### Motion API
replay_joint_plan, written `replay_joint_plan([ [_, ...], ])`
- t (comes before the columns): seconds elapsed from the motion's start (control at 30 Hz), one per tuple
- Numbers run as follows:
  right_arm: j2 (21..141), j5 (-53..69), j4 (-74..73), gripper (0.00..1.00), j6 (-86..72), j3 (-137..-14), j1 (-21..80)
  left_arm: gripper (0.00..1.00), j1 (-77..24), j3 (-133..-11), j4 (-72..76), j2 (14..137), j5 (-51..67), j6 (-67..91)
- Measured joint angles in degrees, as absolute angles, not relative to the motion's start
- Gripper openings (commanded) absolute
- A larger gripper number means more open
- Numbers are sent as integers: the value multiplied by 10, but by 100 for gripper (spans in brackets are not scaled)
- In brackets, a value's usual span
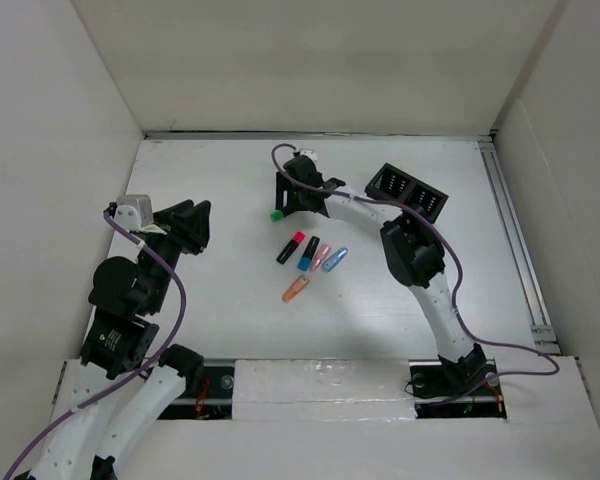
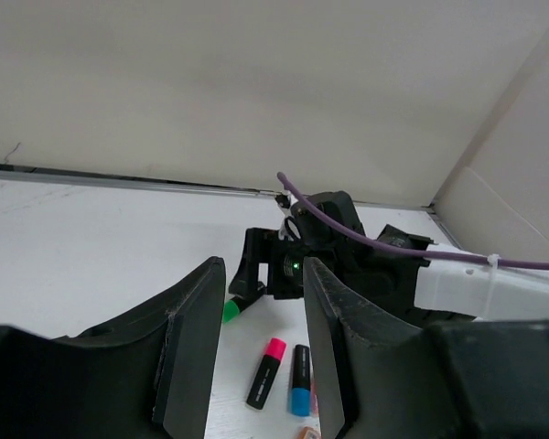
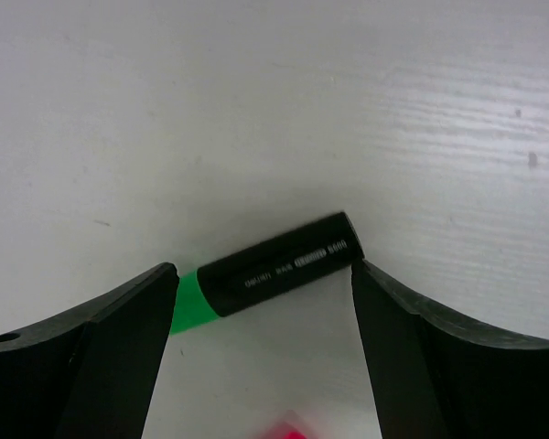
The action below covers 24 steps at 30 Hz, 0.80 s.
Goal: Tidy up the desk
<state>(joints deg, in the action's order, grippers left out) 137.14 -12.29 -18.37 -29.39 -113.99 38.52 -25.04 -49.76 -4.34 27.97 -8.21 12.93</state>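
Highlighter, green-capped [image 3: 279, 265]: lying flat on the desk [image 1: 210, 290], at 11 o'clock from the row of other pens
Right claw [image 3: 263, 273]: fingers apart, holding nothing, low over that highlighter with one finger off each end
Left claw [image 2: 263, 265]: fingers apart and empty, hanging well off at 9 o'clock
Grip: the barrel runs almost along my closing line, so I judge I should turn the wrist and pinch across the black barrel, not cap to tail
Risk: closing as I stand could squirt it out sideways
Neighbours: pink-capped highlighter [image 1: 291, 247] and blue-capped highlighter [image 1: 309, 253] sit near at 5 o'clock, so I should lift straight up
Black compartmented box [image 1: 408, 193]: at 3 o'clock, beside my forearm
Open room: bare top towards 9 and 12 o'clock; the back wall closes 12, the metal rail [image 1: 515, 250] closes 3
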Motion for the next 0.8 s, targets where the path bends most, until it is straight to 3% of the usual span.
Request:
replay_joint_plan([
  [0.33, 1302, -190, -175, 78, -287, -1039, 397, 36, -250, -498, -41, 280, -73, 129],
  [0.47, 1300, -170, -172, 82, -291, -1020, 399, 36, -250, -498, -41, 279, -71, 129],
  [0.8, 1353, -97, -176, 82, -298, -1102, 398, 36, -250, -498, -41, 279, -67, 129],
])
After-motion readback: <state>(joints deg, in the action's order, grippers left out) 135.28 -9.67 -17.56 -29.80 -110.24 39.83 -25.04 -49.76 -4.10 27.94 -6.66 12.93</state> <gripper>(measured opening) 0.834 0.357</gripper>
